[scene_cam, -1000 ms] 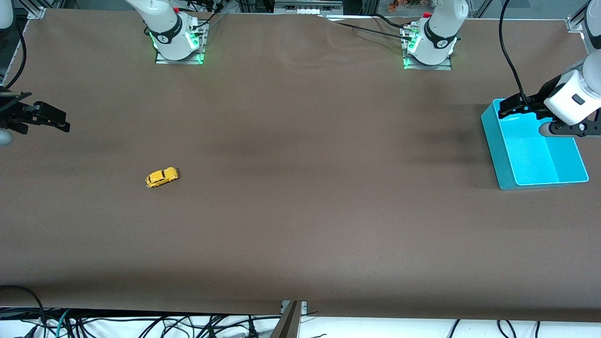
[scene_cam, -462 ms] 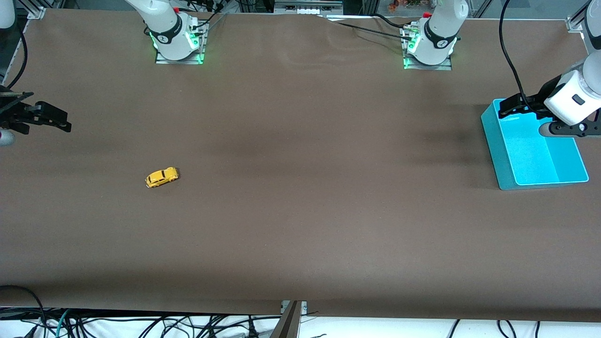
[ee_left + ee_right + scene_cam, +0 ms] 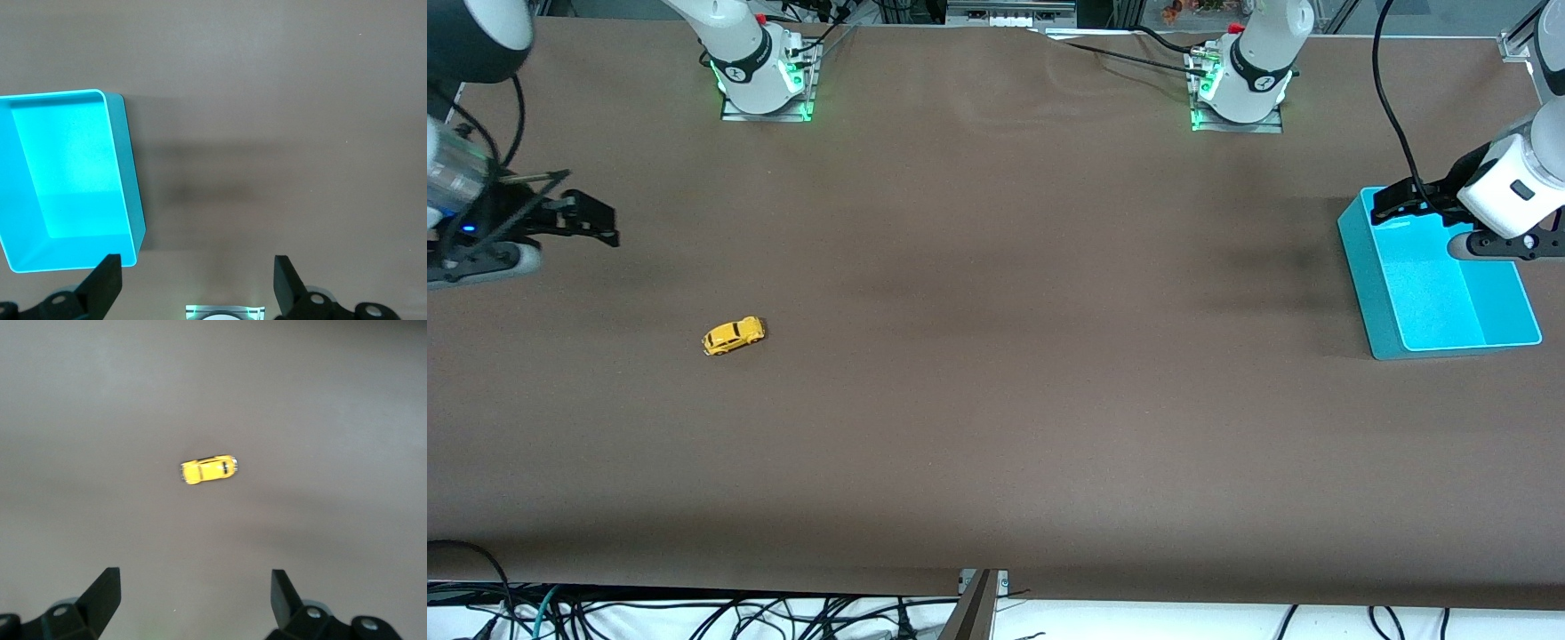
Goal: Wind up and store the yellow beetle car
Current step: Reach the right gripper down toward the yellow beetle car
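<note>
The yellow beetle car (image 3: 733,335) stands on its wheels on the brown table toward the right arm's end. It also shows in the right wrist view (image 3: 208,469), ahead of the fingers. My right gripper (image 3: 598,227) is open and empty in the air, off to the side of the car, nearer the right arm's end of the table; the wrist view shows its fingers wide apart (image 3: 193,583). My left gripper (image 3: 1392,201) is open and empty, waiting over the corner of the teal bin (image 3: 1365,284); its fingers are spread in the left wrist view (image 3: 197,267).
The teal bin (image 3: 131,180) is empty and sits at the left arm's end of the table. The two arm bases (image 3: 765,82) (image 3: 1240,89) stand along the table's back edge. Cables (image 3: 783,613) hang below the edge nearest the front camera.
My right gripper has moved in from the table's end toward the middle, closer to the car. The car, the bin and the left arm have not moved.
</note>
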Controlling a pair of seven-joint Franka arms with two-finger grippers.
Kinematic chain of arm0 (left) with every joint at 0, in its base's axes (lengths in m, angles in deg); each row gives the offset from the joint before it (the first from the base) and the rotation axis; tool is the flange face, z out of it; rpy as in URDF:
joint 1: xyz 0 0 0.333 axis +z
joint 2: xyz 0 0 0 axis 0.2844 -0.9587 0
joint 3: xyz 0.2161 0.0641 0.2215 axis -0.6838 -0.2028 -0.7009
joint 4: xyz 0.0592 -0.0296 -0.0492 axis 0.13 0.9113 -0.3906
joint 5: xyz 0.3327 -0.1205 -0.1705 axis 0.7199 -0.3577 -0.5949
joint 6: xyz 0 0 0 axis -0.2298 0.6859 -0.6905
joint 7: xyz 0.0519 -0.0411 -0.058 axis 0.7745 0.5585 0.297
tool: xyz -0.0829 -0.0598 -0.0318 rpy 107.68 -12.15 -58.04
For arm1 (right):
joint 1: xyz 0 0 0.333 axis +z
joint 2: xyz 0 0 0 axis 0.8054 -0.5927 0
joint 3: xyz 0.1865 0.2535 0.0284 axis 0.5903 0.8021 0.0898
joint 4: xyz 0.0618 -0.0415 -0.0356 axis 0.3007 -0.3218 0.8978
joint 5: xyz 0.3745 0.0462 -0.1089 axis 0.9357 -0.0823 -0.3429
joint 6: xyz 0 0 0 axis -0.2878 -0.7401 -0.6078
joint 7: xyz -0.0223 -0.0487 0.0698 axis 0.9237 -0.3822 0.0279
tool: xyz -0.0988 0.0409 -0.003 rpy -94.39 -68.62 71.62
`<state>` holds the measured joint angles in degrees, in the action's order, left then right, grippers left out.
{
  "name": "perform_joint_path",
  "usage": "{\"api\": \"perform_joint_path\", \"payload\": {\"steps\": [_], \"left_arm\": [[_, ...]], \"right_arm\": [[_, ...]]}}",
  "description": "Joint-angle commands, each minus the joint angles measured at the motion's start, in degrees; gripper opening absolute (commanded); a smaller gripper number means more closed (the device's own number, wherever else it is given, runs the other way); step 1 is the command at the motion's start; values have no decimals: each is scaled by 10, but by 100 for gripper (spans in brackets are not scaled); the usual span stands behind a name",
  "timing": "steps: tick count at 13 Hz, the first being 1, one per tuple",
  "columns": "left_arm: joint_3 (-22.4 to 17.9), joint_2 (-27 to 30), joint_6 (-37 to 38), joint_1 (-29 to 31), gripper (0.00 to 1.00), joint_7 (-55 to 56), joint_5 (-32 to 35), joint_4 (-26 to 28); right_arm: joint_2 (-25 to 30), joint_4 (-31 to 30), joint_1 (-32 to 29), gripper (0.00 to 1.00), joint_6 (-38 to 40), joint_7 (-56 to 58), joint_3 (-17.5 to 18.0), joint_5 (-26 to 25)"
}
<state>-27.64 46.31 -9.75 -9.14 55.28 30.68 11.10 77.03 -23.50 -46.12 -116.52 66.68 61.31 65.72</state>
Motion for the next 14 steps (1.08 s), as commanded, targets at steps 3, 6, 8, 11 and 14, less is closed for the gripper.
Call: {"api": "perform_joint_path", "payload": {"steps": [3, 6, 8, 11, 14], "left_arm": [[3, -2, 9, 4, 100, 2, 12, -7], [4, -2, 9, 4, 100, 2, 13, -7], [4, -2, 9, 4, 100, 2, 13, -7], [4, -2, 9, 4, 100, 2, 12, -7], [4, -3, 9, 4, 100, 2, 12, -8]], "right_arm": [[-14, -3, 6, 99, 58, 37, -2, -6], [-34, -3, 1, 99, 40, 246, -3, -11], [-54, -9, 1, 99, 3, 360, -3, -14], [-91, -49, 0, 99, -110, 522, -3, -9], [-83, -149, 0, 99, -209, 610, -3, -9]]}}
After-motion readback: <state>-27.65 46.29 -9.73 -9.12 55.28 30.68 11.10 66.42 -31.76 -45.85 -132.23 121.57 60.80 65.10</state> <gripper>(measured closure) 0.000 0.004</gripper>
